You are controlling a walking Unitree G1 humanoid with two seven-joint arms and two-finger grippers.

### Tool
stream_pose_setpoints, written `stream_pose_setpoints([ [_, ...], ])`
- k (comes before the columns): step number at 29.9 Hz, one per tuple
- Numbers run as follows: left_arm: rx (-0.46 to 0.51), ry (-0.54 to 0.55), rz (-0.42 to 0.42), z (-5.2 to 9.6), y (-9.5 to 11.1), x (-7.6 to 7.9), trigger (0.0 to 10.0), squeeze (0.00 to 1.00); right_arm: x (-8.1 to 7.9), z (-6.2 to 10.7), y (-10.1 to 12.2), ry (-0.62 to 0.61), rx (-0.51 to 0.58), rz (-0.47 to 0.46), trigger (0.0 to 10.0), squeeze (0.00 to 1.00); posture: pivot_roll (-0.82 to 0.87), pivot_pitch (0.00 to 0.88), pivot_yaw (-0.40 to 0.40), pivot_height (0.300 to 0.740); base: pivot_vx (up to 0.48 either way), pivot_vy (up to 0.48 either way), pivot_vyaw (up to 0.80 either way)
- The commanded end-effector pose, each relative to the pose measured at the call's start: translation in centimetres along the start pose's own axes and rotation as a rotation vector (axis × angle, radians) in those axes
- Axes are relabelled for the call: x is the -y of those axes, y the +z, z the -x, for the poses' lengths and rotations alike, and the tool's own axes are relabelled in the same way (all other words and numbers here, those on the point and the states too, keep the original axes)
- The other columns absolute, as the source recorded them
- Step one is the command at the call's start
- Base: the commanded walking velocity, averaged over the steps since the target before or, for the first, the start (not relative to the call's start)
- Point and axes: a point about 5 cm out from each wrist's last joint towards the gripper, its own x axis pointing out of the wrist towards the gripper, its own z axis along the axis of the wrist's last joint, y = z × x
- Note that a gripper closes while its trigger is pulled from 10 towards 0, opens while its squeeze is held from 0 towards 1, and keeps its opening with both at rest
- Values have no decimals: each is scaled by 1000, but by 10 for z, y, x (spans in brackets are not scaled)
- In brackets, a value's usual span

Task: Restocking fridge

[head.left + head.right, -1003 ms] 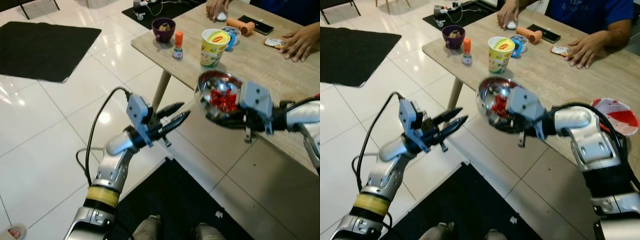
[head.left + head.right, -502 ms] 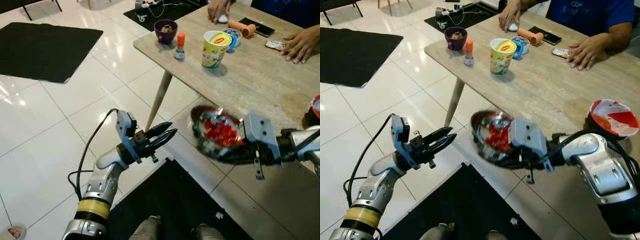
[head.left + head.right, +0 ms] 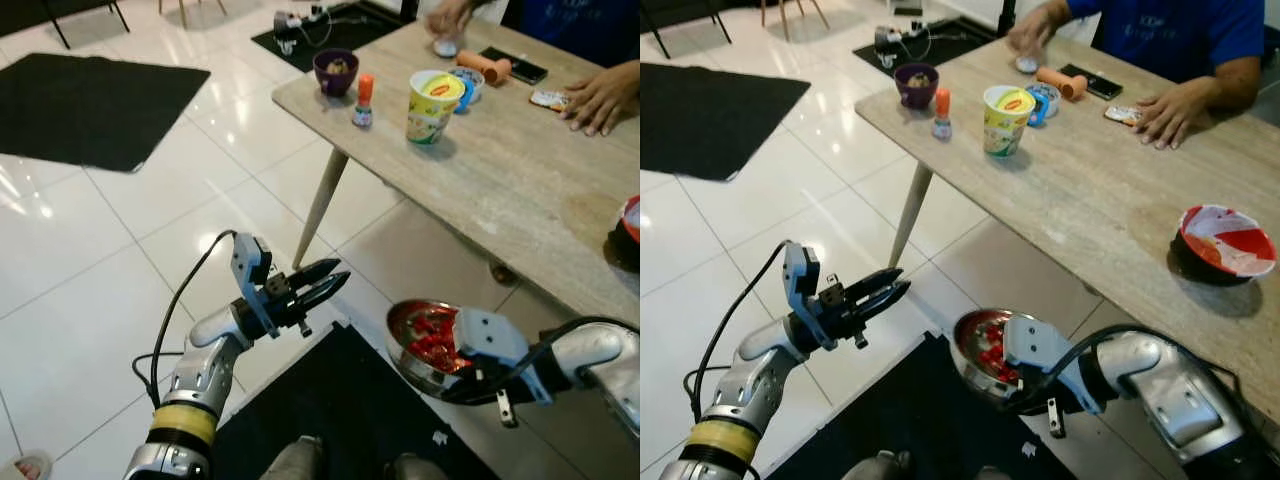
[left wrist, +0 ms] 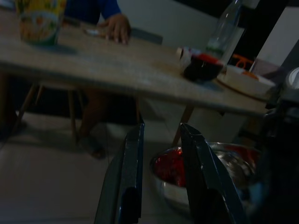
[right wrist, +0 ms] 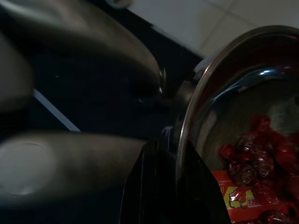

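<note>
Right claw (image 5: 175,154) pinches the rim of the steel bowl (image 3: 425,345) of red wrapped sweets, held low and level over the floor, off the desk (image 3: 520,190); rim grip probably keeps contents from spilling in transit. Left claw (image 3: 335,283) slightly parted, empty, forward. Beyond: yellow cup (image 3: 430,92).

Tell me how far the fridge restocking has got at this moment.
Done: the steel bowl of red items is off the wooden table and hangs low above the floor. In hand: the right claw is clamped on the bowl's rim, as the right wrist view confirms. The left claw is open and carries nothing. Left: carrying the bowl to a fridge and placing it inside.
</note>
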Motion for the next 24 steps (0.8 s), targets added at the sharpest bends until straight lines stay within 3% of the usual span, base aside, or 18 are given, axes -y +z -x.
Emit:
stream_pose_setpoints([
  [1, -50, 29, 9, 11, -10, -2, 10000, 0, 3, -1, -8, -52, -13, 7, 0, 0, -5, 121, -11, 740, 0, 0, 0],
  [6, -112, 138, 43, 29, -30, -8, 10000, 0, 8, -14, -33, -171, -26, -61, 0, 0, -5, 121, -11, 740, 0, 0, 0],
  [10, -202, 286, 99, 51, -60, -7, 10000, 0, 4, -34, -71, -336, -111, -144, 0, 0, -4, 119, -9, 740, 0, 0, 0],
  [17, -269, 379, 137, 66, -78, -3, 10000, 0, 1, -42, -96, -507, -165, -224, 0, 0, -2, 118, -9, 740, 0, 0, 0],
  [18, -295, 427, 151, 74, -85, -2, 10000, 0, 0, -43, -106, -606, -170, -286, 2941, 0, -3, 117, -7, 740, 0, 0, 0],
  [19, -321, 480, 172, 82, -92, 0, 10000, 0, -3, -43, -116, -709, -155, -389, 10000, 0, -3, 117, -7, 740, 0, 0, 0],
  [21, -357, 584, 218, 97, -104, 3, 10000, 0, -16, -43, -138, -858, -165, -583, 10000, 0, -3, 117, -7, 740, 0, 0, 0],
  [24, -366, 634, 244, 104, -108, 4, 10000, 0, -29, -45, -150, -896, -199, -661, 10000, 0, 0, 114, -4, 740, 0, 0, 0],
])
